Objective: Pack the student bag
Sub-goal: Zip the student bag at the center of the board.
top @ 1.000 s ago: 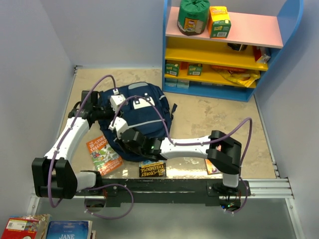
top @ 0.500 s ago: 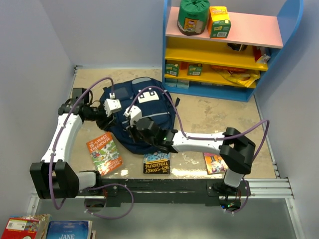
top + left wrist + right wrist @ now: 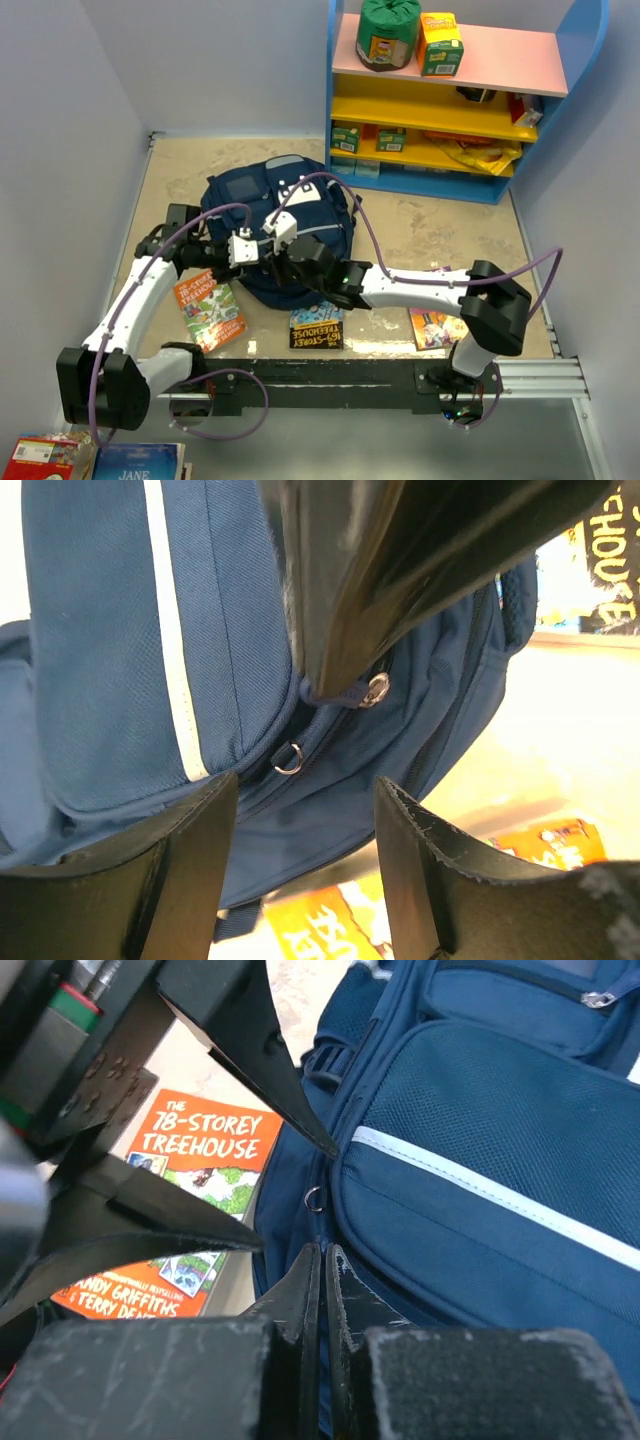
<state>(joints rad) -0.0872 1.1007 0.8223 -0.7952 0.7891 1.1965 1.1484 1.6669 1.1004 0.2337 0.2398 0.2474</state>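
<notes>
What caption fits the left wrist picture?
The open left gripper faces the zipper of the student bag, where the shut right gripper points.

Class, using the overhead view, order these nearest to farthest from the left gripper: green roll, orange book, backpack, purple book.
1. Backpack, right at the left gripper.
2. Orange book, near left.
3. Purple book, near right.
4. Green roll, top shelf, far back.
</notes>
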